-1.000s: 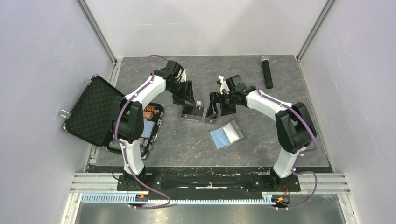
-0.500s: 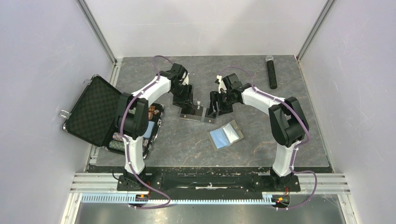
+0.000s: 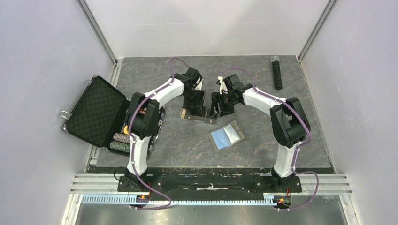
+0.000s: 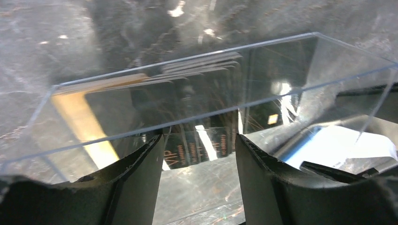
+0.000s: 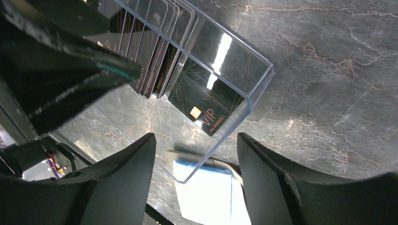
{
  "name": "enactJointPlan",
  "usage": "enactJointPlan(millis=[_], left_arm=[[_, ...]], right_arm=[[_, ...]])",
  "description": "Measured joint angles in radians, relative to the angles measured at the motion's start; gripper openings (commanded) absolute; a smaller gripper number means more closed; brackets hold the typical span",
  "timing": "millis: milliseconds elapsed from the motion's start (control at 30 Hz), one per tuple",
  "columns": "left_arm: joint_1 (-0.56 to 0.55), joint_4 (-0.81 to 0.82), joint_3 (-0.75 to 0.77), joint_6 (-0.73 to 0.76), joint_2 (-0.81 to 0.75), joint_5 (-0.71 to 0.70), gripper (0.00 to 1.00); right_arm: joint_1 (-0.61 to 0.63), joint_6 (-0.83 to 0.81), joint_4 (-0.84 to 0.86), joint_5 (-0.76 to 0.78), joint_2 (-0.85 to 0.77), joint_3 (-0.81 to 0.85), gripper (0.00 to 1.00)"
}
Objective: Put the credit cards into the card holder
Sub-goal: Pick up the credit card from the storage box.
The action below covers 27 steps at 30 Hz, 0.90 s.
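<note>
A small clear plastic box [image 3: 194, 114] lies mid-table and holds several credit cards [image 5: 206, 101]. The cards look dark and glossy with gold VIP lettering, and they also show in the left wrist view [image 4: 199, 145]. My left gripper [image 3: 197, 104] is open right above the box's back edge, its fingers [image 4: 136, 180] apart at the near wall. My right gripper [image 3: 217, 107] is part shut at the box's right end, its fingers [image 5: 277, 173] astride a corner. The card holder [image 3: 226, 136] lies open, light blue side up, in front of the box. It also shows in the right wrist view [image 5: 211, 194].
An open black poker-chip case [image 3: 94, 110] with chip stacks [image 3: 121, 143] sits at the left edge. A black cylinder [image 3: 277, 72] lies at the back right. Purple walls close in on three sides.
My left gripper has moved right, over the clear box. My right gripper has edged slightly left, then held. The black cylinder at the back has shifted a little right.
</note>
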Motion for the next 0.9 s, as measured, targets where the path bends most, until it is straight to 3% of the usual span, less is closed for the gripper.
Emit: enactJointPlan(millis=[467,900], left_arm=[[0.012,0.021,-0.002,0.000,-0.045,0.039,0.67],[0.047,0.005,-0.034,0.003,-0.068,-0.085,0.68]], right_arm=[[0.000,0.000,0.001,0.000,0.000,-0.005,0.67],[0.000,-0.003,0.001,-0.001,0.000,-0.019,0.67]])
